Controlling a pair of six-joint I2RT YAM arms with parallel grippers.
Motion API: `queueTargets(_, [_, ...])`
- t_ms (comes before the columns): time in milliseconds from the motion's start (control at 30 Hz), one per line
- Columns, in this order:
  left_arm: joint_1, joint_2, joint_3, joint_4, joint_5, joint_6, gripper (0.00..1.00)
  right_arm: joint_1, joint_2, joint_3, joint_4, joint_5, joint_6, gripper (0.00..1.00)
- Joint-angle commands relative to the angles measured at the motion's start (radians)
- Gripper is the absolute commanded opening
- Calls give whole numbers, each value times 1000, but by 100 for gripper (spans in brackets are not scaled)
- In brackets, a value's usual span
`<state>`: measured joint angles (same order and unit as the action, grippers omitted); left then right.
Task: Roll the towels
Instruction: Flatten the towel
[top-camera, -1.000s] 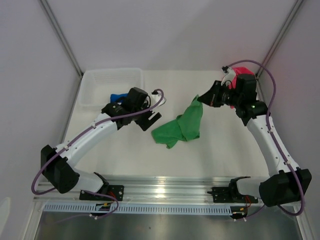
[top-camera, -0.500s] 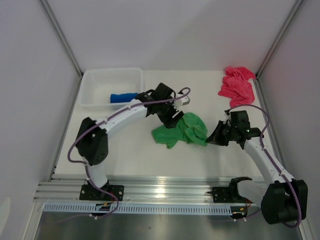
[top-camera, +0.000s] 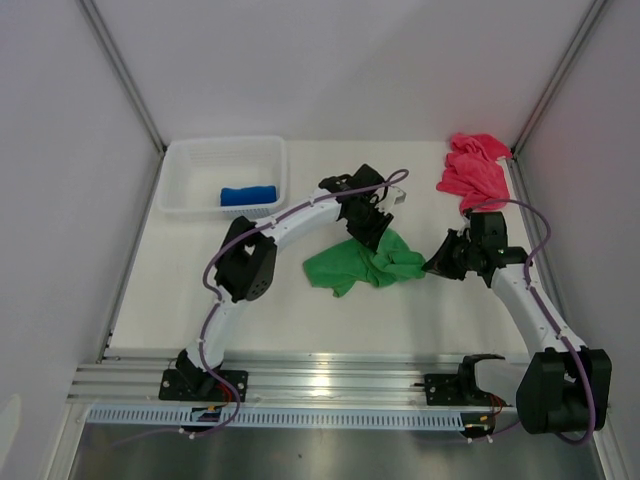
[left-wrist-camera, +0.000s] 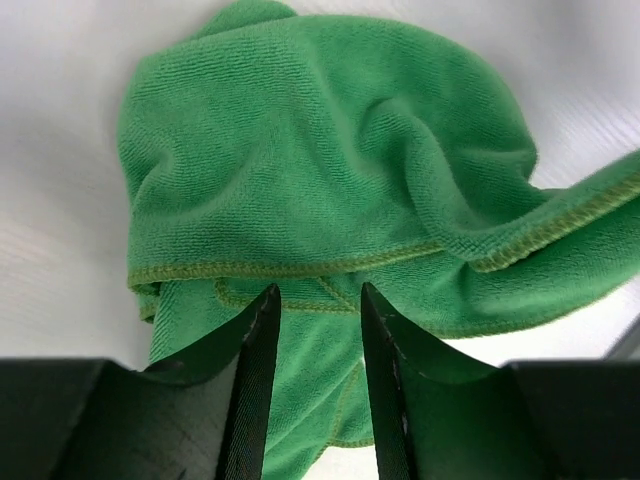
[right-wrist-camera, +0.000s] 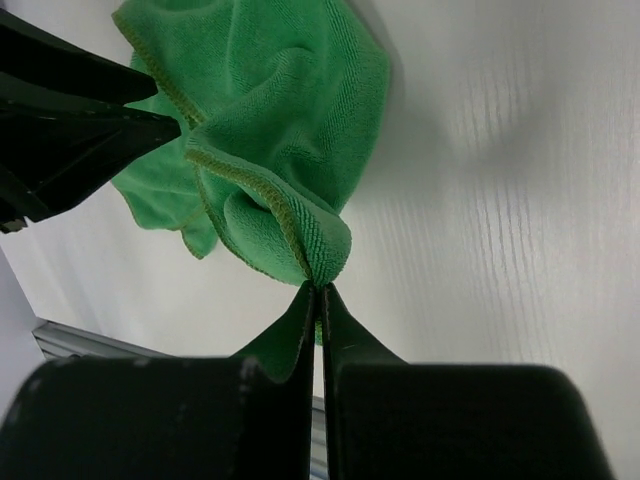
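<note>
Towels 3: green, pink, blue. R end effector pinching green; L narrow.

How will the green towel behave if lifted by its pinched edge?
Probably floppy: the green towel lies in soft crumpled folds, so it should drape and sag. Likely light: thin cloth whose hem curls freely.

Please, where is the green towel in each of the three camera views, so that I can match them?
Top external: the green towel lies at the centre of the picture.
Left wrist: the towel fills the upper and middle part, behind the fingers.
Right wrist: upper left, its corner pinched by the right gripper.
Shared landmark: the left gripper, at the towel in every view.
</note>
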<state>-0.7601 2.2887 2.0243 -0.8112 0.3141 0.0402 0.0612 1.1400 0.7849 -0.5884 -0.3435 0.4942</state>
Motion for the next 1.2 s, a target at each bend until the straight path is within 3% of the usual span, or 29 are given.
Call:
queueTargets(0, [-18, -46, -4, 10, -90, -60, 41, -6, -16, 54, -14, 15, -52, 0])
queueTargets(333, [-18, -132, -162, 66, -152, -62, 41, -12, 10, 40, -1, -14, -86, 0])
queueTargets(600, [-18, -68, -107, 90, -81, -81, 42, -15, 9, 40, -8, 4, -86, 0])
queueTargets(1167, [10, 49, -6, 66, -154, -102, 42, -17, 3, 59, -34, 14, -103, 0])
